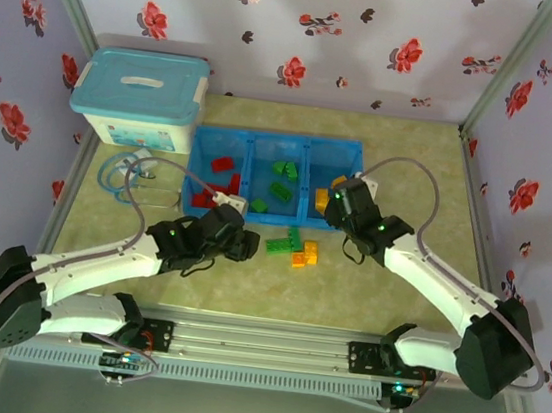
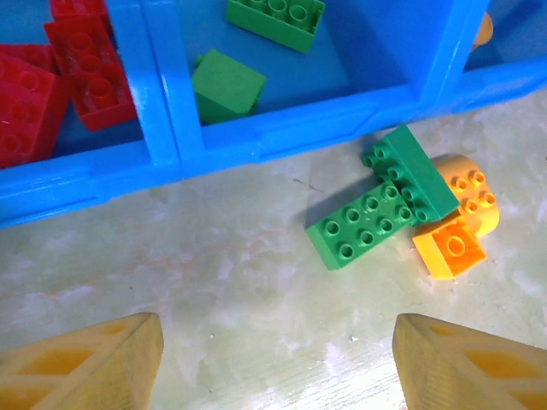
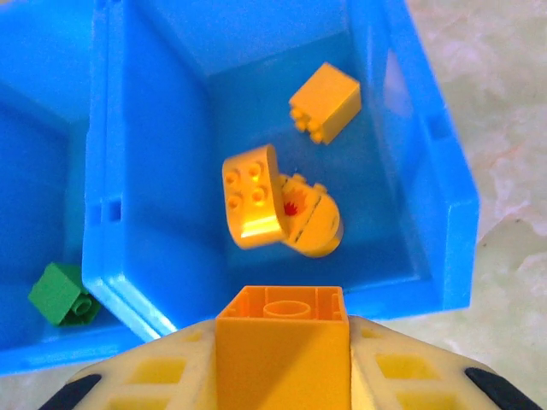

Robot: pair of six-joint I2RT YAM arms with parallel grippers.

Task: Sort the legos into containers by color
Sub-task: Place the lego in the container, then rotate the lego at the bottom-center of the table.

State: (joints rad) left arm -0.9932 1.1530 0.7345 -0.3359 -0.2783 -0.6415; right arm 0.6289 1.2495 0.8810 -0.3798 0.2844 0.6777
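Blue bins (image 1: 281, 136) part filled, a small heap (image 1: 293, 247) left on the table (image 1: 409, 193).

My left gripper (image 2: 278, 363) hangs over the table in front of the bins, its fingers (image 2: 94, 363) spread wide and empty. I see red bricks (image 2: 85, 64) in the left bin and green bricks (image 2: 226, 81) in the middle one. The heap, just in front of the bins, is two green pieces (image 2: 367, 224) and two orange pieces (image 2: 457, 243) touching. My right gripper (image 3: 282, 376) pinches an orange brick (image 3: 282, 333) above the right bin's near wall; three orange bricks (image 3: 325, 101) lie inside.
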